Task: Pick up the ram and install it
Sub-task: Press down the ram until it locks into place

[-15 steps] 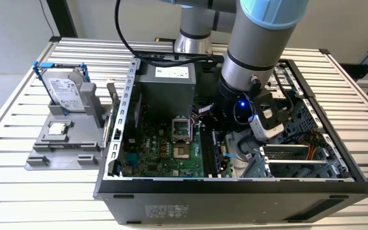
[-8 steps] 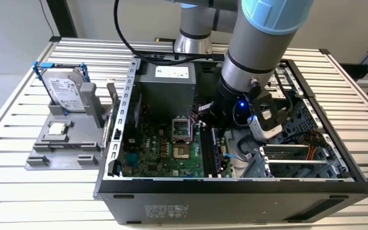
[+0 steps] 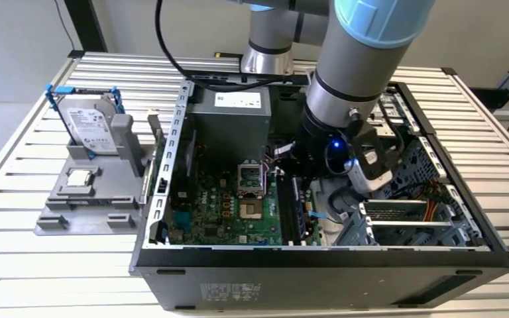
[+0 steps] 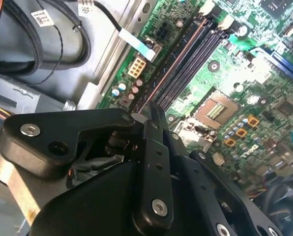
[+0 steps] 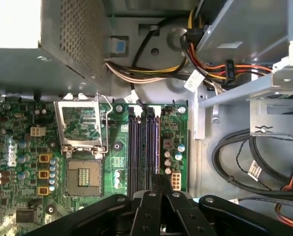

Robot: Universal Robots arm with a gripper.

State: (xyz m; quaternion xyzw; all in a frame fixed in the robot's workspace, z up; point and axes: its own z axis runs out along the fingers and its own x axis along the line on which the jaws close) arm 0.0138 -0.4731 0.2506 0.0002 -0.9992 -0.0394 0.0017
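The ram (image 4: 178,61) looks like a thin brownish edge standing in the memory slot nearest the white connector, also seen at ram (image 5: 156,147) and as a dark upright strip, ram (image 3: 291,209). My gripper (image 5: 160,176) is down inside the open computer case (image 3: 325,262), at one end of that slot. Its black fingers (image 4: 154,147) are pressed together, and the gripper (image 4: 147,107) tip sits over the ram's end. I cannot tell whether tip and ram touch. The other memory slots (image 5: 134,147) beside it look bare.
An open processor socket (image 5: 82,172) lies beside the slots on the green motherboard (image 3: 228,212). Cable bundles (image 5: 245,162) and a drive cage crowd the other side. Outside the case, a grey tray (image 3: 60,222) holds a hard drive (image 3: 91,126) and a processor chip (image 3: 79,177).
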